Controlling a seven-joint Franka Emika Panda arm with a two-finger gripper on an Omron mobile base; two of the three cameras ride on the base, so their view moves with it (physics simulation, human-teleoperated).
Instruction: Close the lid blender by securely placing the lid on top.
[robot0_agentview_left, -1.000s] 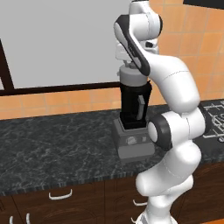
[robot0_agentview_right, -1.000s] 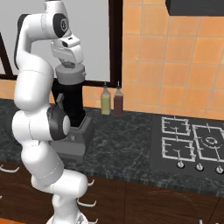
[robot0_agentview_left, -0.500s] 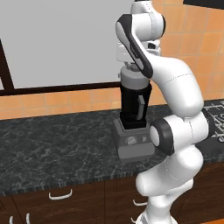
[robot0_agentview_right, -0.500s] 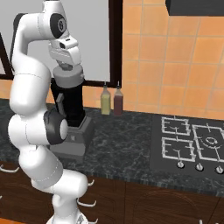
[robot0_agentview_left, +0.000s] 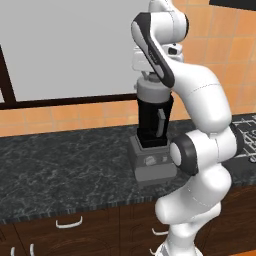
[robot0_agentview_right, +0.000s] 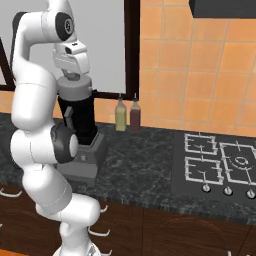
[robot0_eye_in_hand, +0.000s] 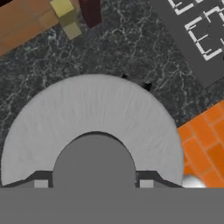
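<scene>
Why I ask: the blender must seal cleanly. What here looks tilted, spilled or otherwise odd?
One thing stands out. The round light-grey lid is a little askew on the tall black blender jar, with the gripper shut on its centre knob. The dark speckled counter shows no spill.

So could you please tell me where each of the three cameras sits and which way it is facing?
Left base view: behind the arm's left, facing the counter and blender; the arm rises at lower right.
Right base view: behind its right, facing the blender, two bottles and hob; arm at lower left.
Hand view: on the hand, looking down on the lid, fingertips at its knob.
Both base views share blender, lid and gripper.
</scene>
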